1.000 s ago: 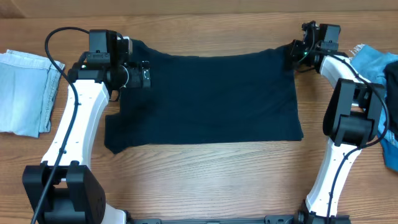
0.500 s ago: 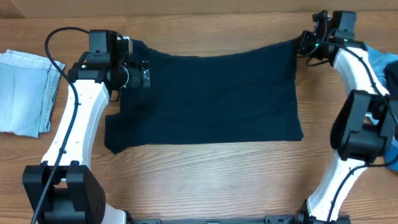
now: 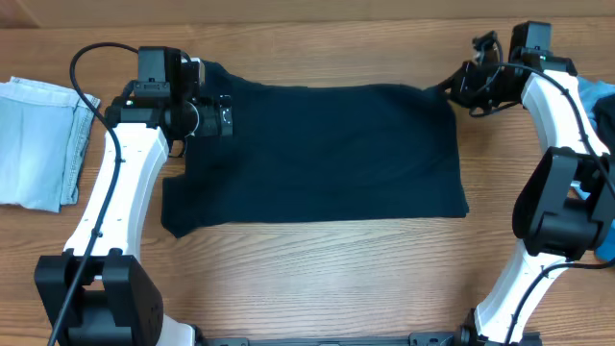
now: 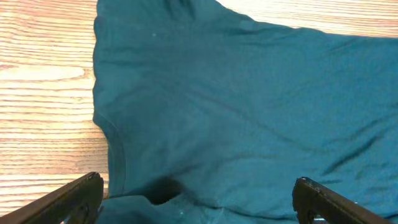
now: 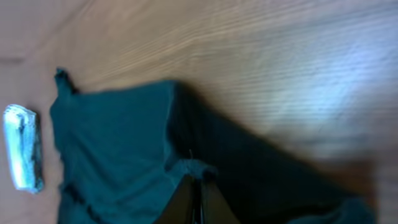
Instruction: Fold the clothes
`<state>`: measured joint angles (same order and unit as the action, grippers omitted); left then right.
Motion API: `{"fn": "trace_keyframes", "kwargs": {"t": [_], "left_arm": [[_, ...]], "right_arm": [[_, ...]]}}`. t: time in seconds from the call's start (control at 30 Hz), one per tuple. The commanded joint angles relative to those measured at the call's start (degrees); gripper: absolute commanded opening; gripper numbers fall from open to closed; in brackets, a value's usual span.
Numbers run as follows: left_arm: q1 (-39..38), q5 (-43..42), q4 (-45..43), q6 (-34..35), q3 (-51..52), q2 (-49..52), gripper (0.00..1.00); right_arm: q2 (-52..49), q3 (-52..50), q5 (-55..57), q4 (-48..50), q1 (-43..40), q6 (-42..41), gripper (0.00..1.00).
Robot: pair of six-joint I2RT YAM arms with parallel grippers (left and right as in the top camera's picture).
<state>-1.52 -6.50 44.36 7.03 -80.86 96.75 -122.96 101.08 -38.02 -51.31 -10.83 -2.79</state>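
Observation:
The dark navy garment point(image 3: 317, 154) lies spread flat across the table's middle. My left gripper point(image 3: 221, 117) hovers over its upper left part, jaws wide open and empty. In the left wrist view the fabric point(image 4: 249, 93) fills the space between the open fingers point(image 4: 199, 190). My right gripper point(image 3: 454, 88) is shut on the garment's far right corner, and the right wrist view shows a pinched fold point(image 5: 193, 167) at the closed fingertips point(image 5: 199, 182). A folded pale blue denim piece point(image 3: 38, 144) lies at the far left. A brighter blue denim piece point(image 3: 581, 96) lies at the right edge.
The wooden table point(image 3: 317, 279) shows bare wood in front of the garment. The arm bases stand at the near left point(image 3: 96, 298) and near right point(image 3: 509, 298). The pale folded piece also shows small in the right wrist view point(image 5: 22, 149).
My right gripper carried the garment's far right corner outward and away, then came back slightly left, lifting the corner off the table. The left arm has not moved.

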Motion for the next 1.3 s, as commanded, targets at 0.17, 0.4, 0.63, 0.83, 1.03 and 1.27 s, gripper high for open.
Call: {"fn": "trace_keyframes", "kwargs": {"t": [0.17, 0.4, 0.63, 0.83, 1.03, 1.27], "left_arm": [[-0.81, -0.63, 0.48, -0.66, -1.27, 0.07, 1.0], [-0.81, -0.63, 0.42, -0.66, -1.27, 0.07, 1.0], [-0.81, -0.66, 0.66, -0.66, -1.27, 0.07, 1.0], [-0.79, -0.63, 0.63, -0.66, -1.27, 0.07, 1.0], [-0.74, -0.63, -1.29, -0.66, -1.27, 0.07, 1.0], [-0.7, -0.61, -12.66, -0.87, -1.27, 0.09, 1.0]], "right_arm": [[3.74, 1.18, 7.58, -12.87, 0.26, -0.76, 0.04], [9.01, 1.18, 19.61, -19.08, 0.26, -2.14, 0.04], [9.01, 1.16, 22.18, -21.42, 0.28, -2.12, 0.04], [9.01, 1.14, 22.18, -22.43, 0.28, -1.7, 0.15], [9.01, 1.14, 22.58, -22.73, 0.26, -1.7, 0.17], [9.01, 1.14, 22.56, -22.58, 0.28, -1.75, 0.18]]}}
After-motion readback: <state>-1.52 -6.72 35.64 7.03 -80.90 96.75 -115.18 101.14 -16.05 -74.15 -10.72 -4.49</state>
